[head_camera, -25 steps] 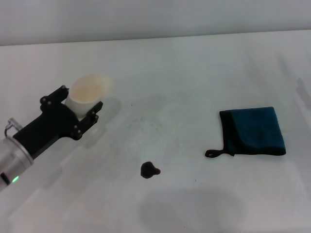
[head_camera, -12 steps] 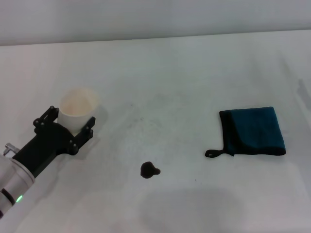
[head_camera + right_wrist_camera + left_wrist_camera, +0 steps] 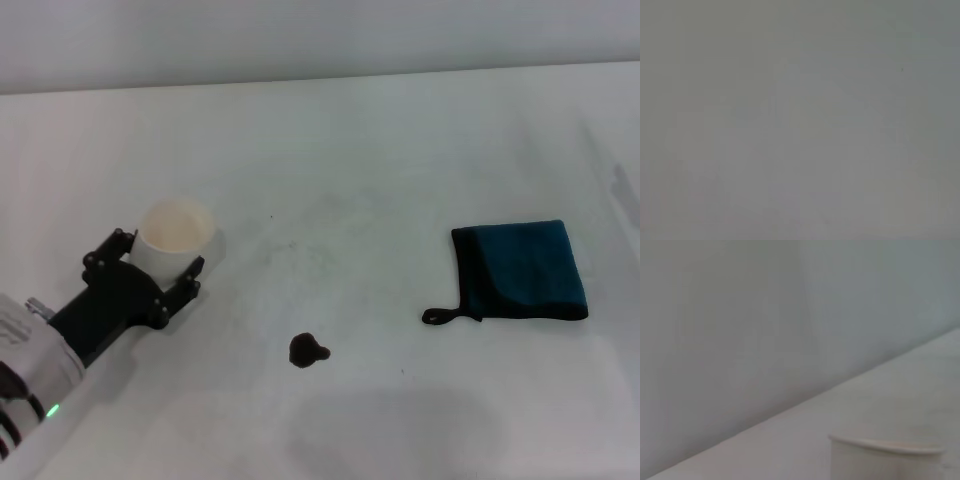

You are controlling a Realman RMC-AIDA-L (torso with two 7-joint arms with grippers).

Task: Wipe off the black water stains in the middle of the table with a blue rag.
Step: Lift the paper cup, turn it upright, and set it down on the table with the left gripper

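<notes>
The blue rag lies untouched, the black water stains remain; your left gripper clasps a white cup.

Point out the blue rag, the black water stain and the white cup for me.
blue rag (image 3: 528,268), head view, middle of the teal cloth.
black water stain (image 3: 305,350), head view, centre of the main dark blob.
white cup (image 3: 176,226), head view, inside of its open mouth; it stands between the left pincer's fingers.

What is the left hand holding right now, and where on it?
The left hand grips a white cup around its lower side wall, upright on the table. The right hand is out of view.
</notes>
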